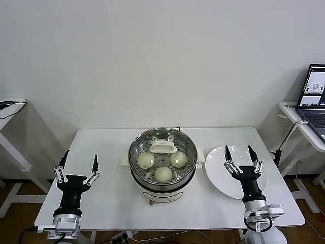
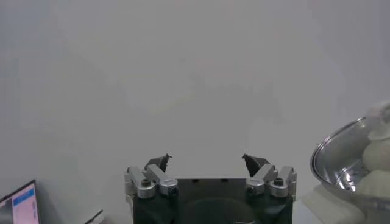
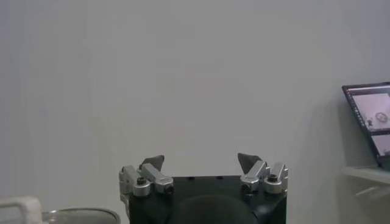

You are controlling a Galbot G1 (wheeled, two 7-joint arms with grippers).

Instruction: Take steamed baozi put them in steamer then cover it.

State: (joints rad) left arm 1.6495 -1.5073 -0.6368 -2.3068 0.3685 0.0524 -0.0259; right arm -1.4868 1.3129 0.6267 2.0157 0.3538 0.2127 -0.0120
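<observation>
Left gripper (image 1: 78, 163) open near table (image 1: 106, 203) edge, steamer (image 1: 162, 175) covered

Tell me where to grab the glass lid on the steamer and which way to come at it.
Grip the lid by its white handle, coming straight down from above. The handle is the only raised part; the glass dome around it is smooth and its rim sits flush on the steamer. Closing across the handle's narrow width looks best.

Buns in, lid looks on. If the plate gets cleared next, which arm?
Right. The right gripper hangs open over the empty plate. The left gripper is open too, but it sits on the other side of the steamer.
</observation>
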